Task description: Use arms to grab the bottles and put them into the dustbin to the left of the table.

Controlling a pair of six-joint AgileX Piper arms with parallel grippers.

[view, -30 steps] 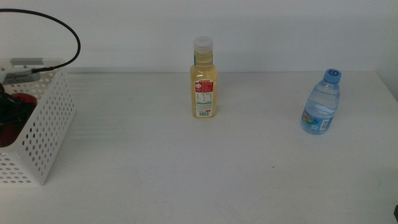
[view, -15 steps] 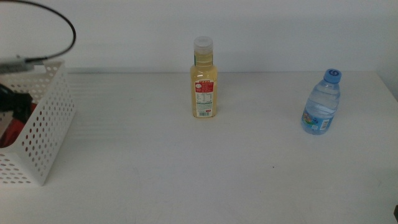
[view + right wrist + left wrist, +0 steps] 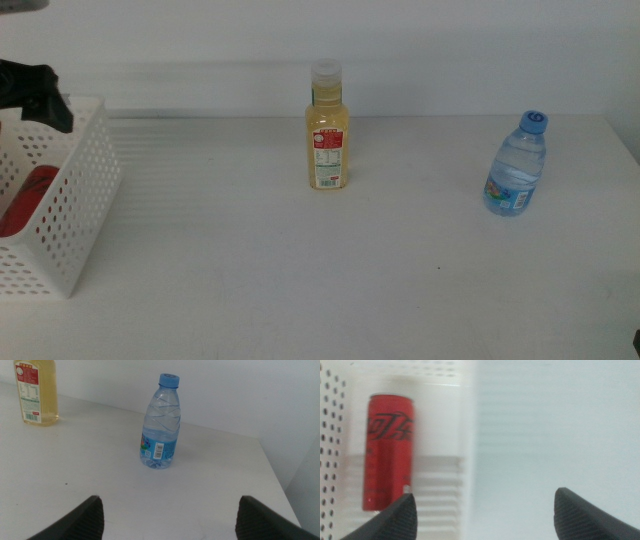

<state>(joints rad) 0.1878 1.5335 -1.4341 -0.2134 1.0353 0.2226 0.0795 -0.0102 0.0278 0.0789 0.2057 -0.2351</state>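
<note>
Left wrist view: left gripper (image 3: pixel 485 510) spread wide, nothing between the jaws, nothing touched; below and beyond one jaw tip, red cola can (image 3: pixel 388 451) lying on its side on the floor of the dustbin (image 3: pixel 465 420), apart from the jaw; bin wall running between the can and the bare table (image 3: pixel 560 425) under the rest of the gap

Middle view: left gripper (image 3: pixel 35 92) dark, hanging over the far rim of the perforated white dustbin (image 3: pixel 75 215) at the picture's left edge, clear of the red can (image 3: pixel 25 200) glimpsed inside below it; well away from that pincer, yellow juice bottle (image 3: pixel 327 128) upright mid-table, and farther still the clear water bottle (image 3: pixel 518 165) with blue cap, also upright

Right wrist view: right gripper (image 3: pixel 167 515) likewise wide apart and holding nothing, low over the table; water bottle (image 3: pixel 161 422) standing ahead of the gap, well apart from both jaws; juice bottle (image 3: pixel 37 392) farther off, beyond one jaw, only its lower part showing
</note>
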